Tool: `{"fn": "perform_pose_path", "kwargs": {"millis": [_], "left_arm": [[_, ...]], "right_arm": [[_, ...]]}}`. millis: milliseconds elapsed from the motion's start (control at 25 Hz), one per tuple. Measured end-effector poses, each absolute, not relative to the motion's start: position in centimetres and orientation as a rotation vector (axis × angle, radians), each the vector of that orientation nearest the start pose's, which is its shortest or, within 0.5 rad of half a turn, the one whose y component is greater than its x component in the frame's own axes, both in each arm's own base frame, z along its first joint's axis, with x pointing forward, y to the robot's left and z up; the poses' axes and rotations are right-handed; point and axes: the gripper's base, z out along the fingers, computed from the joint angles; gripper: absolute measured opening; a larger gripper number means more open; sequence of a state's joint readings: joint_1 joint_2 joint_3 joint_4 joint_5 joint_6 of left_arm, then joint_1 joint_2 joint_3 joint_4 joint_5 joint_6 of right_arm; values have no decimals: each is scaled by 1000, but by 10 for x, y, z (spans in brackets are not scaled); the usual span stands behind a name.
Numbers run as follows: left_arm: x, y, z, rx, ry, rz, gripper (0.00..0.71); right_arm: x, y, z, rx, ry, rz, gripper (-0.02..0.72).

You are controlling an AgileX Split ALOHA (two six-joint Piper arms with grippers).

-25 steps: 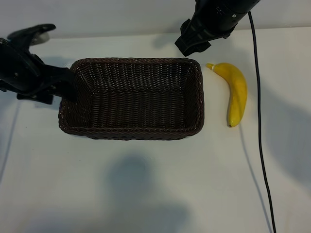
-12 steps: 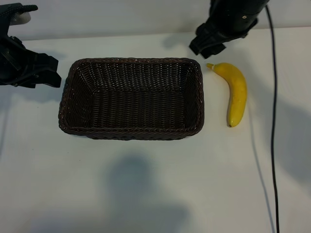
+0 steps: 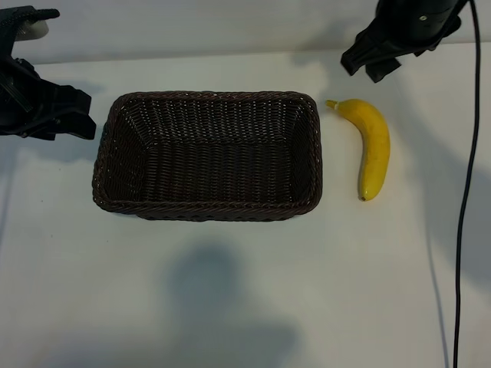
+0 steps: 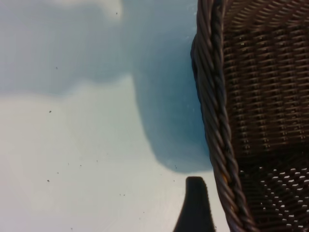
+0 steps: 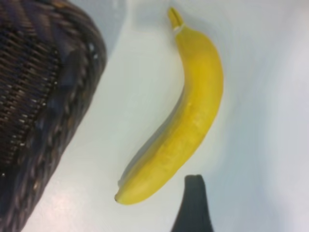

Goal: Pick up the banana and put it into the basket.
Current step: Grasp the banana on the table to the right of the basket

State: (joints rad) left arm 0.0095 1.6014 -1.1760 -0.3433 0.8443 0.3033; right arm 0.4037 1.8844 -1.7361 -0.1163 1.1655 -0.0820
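Note:
The yellow banana (image 3: 372, 146) lies on the white table just right of the dark wicker basket (image 3: 207, 96), its stem toward the far side. My right gripper (image 3: 370, 65) hovers above the far edge of the table, just beyond the stem and apart from it. The right wrist view shows the whole banana (image 5: 193, 116), the basket's corner (image 5: 72, 96) and one dark finger (image 5: 194, 205) beside the banana's blunt end; the gripper is open with nothing in it. My left gripper (image 3: 75, 115) is open beside the basket's left end, one finger (image 4: 195, 205) close to the rim (image 4: 215, 121).
A black cable (image 3: 464, 192) hangs down the right side of the table, past the banana. The basket holds nothing. Bare white table lies in front of the basket and the banana.
The right arm has swung to the right, from over the basket's far right corner to beyond the banana's stem. The left gripper drew back from the basket's left end, then stayed still.

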Motion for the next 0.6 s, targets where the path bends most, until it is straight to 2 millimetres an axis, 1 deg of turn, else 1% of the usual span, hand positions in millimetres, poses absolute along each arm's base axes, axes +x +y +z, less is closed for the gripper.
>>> {"fn": "perform_pose_path", "kwargs": {"millis": [120,240,440,600], "left_arm": [[328,-20,261,152,2685,-318,594],[328,-20,261,152,2684,-318,594],[329,-21,262,130,2665,-340,594],[331,-24,264,106,2637,-391,594]], "right_arm": [[384,142,293,-675,2729,-33,592],[393,138,274,-668,2783,4,592],[404,144,234,-702,2874,38,592],[409,148,212,-716,2922,61,592]]}}
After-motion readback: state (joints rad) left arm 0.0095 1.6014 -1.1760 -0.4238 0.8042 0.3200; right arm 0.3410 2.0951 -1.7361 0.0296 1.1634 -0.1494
